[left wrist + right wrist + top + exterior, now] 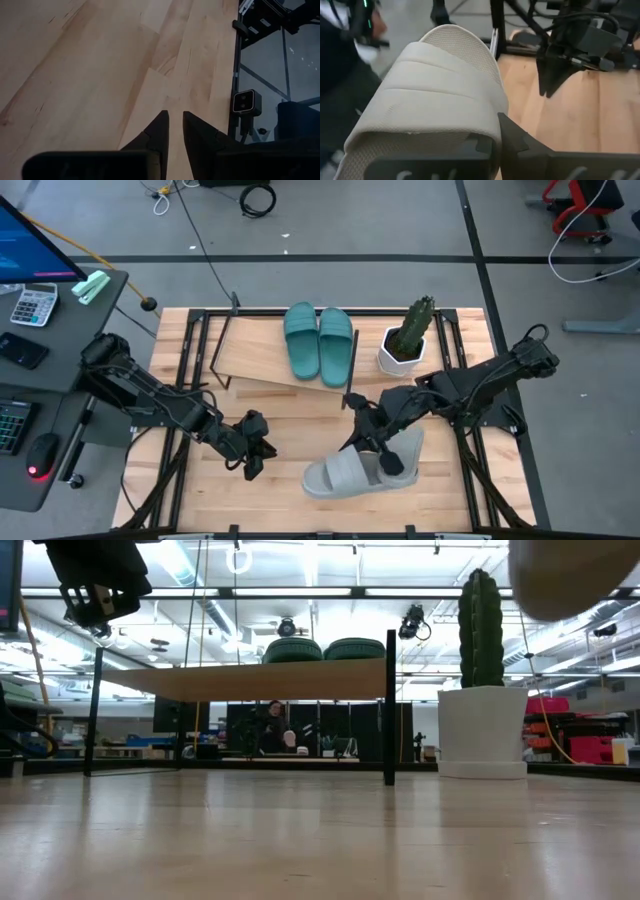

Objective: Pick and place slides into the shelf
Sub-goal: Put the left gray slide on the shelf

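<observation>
A light grey slide (352,471) is clamped by its strap in the right hand (383,455) and held off the counter (280,490). Beyond that hand, two teal-green slides (319,342) are seen on the shelf (262,356). The left hand (253,460), nearly closed and empty, is poised beside it.

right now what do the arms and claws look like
Both arms are dark, jointed black metal with black cables looped along them. The left claw ends in two matte black wedge fingers tapering to points. The right claw has the same angular black fingers, and its arm carries cable bundles near the wrist.
</observation>
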Motion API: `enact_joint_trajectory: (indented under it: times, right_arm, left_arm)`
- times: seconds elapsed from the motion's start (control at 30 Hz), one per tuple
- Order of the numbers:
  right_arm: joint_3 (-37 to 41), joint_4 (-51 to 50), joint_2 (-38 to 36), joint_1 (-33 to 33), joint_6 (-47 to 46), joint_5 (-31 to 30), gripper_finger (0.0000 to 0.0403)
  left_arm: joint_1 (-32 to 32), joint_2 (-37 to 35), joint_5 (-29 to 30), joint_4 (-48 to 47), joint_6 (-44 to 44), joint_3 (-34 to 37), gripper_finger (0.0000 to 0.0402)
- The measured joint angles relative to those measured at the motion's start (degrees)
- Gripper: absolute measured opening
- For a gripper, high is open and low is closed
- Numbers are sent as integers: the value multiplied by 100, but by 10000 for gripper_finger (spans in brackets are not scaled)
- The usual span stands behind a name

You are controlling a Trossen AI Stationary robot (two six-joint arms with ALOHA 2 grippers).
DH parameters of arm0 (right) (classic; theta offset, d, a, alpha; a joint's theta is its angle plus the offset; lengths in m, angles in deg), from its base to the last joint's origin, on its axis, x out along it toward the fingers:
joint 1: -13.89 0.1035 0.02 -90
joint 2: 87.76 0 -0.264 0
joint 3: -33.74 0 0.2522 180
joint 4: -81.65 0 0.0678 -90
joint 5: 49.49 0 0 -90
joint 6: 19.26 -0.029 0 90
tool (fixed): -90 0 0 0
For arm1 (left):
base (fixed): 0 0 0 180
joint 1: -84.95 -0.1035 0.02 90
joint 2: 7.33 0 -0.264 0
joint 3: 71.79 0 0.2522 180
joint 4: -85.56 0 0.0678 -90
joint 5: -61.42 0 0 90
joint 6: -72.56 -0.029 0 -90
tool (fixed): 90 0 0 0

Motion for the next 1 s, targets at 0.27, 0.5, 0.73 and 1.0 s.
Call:
enact_joint_trajectory:
  times: [0.27,0.5,0.73,1.0]
  right_arm:
    - [0,610,0,95,212,-83,9]
    - [5,1724,4,-59,-610,153,9]
    - [-7,2457,-54,115,-140,-1386,9]
    - [0,884,273,861,38,-5004,9]
  left_arm:
    - [0,0,0,-1,2,0,61]
    - [0,0,0,-105,6,1,64]
    - [0,0,-2,-107,37,0,65]
    - [0,0,0,-105,65,0,58]
